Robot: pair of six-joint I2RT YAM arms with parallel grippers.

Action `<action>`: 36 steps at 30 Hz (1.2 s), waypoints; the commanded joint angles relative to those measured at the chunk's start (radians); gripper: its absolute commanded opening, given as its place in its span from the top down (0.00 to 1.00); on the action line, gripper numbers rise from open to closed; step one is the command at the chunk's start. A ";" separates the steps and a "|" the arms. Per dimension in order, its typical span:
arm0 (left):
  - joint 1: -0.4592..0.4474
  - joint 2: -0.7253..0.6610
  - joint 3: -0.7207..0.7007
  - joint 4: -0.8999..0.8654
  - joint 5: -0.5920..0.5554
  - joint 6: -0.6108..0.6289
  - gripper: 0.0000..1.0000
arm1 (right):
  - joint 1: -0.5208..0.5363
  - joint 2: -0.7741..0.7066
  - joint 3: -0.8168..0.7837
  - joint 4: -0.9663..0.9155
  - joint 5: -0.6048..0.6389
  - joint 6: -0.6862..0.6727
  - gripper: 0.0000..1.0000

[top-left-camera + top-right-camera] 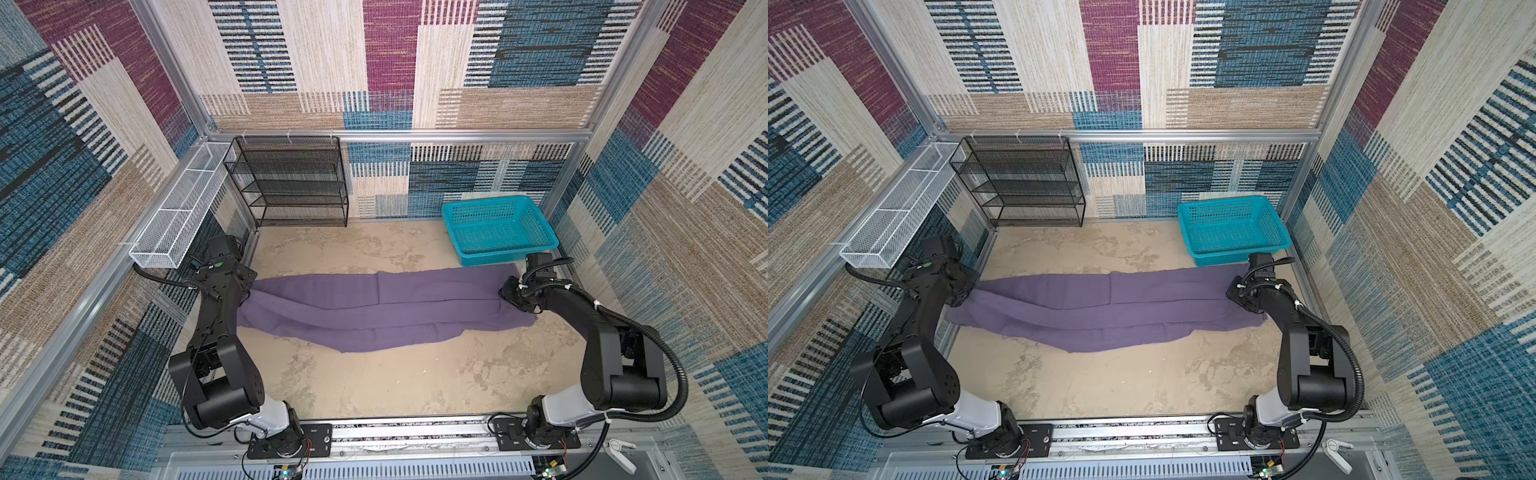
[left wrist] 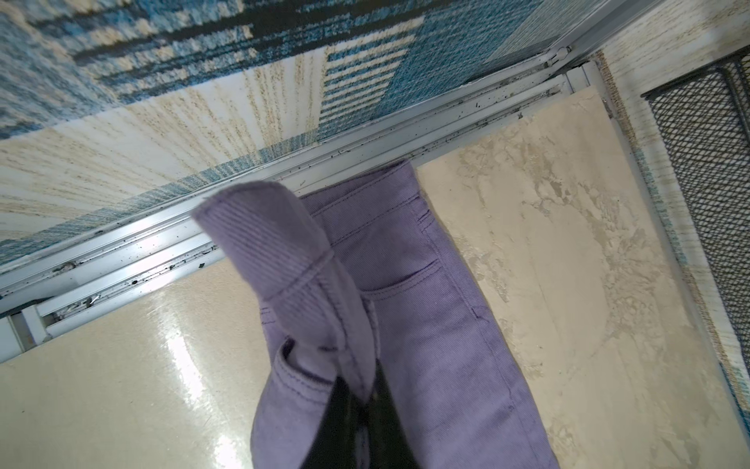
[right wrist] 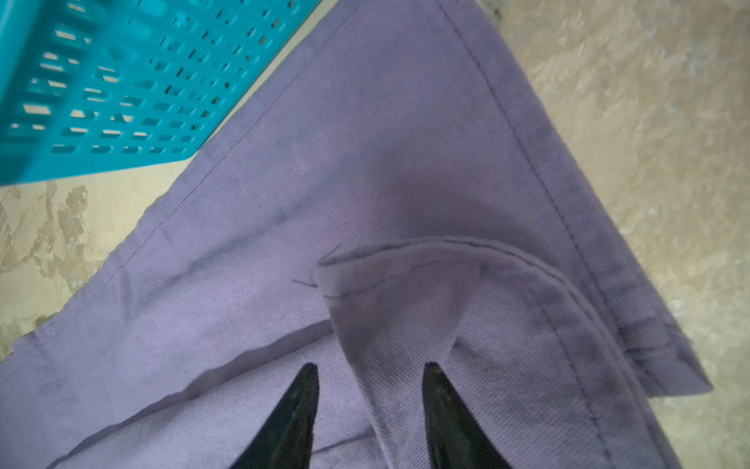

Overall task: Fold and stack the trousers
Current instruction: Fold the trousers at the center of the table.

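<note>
Left arm [image 1: 216, 320], jaws clamped; right arm [image 1: 573, 299], jaws parted.

Both top views are bright and even, with straight lines bowing toward the edges. In the left wrist view, white glare streaks the glossy beige tabletop [image 2: 178, 355] beside the long muted-purple cloth trousers [image 2: 426, 325]. The dimmer right wrist view blurs the teal perforated plastic basket [image 3: 101, 89] beside them.

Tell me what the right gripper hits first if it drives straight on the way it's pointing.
The trousers. The right gripper stands open with a raised fold of the hem between its jaws, so it would likely press into that cloth at once, with the table beneath.
</note>
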 commanded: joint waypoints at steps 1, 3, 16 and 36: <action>0.000 -0.011 0.001 0.019 -0.045 0.016 1.00 | 0.015 0.029 0.034 0.025 0.008 -0.029 0.51; -0.001 -0.013 0.002 0.018 -0.046 0.016 1.00 | 0.019 0.050 0.048 0.017 0.020 -0.038 0.51; 0.000 0.001 0.000 0.017 -0.057 0.025 1.00 | 0.019 0.057 0.067 0.041 0.092 -0.049 1.00; -0.005 0.009 0.045 0.026 0.008 0.020 1.00 | -0.098 -0.078 0.094 0.116 0.111 0.006 1.00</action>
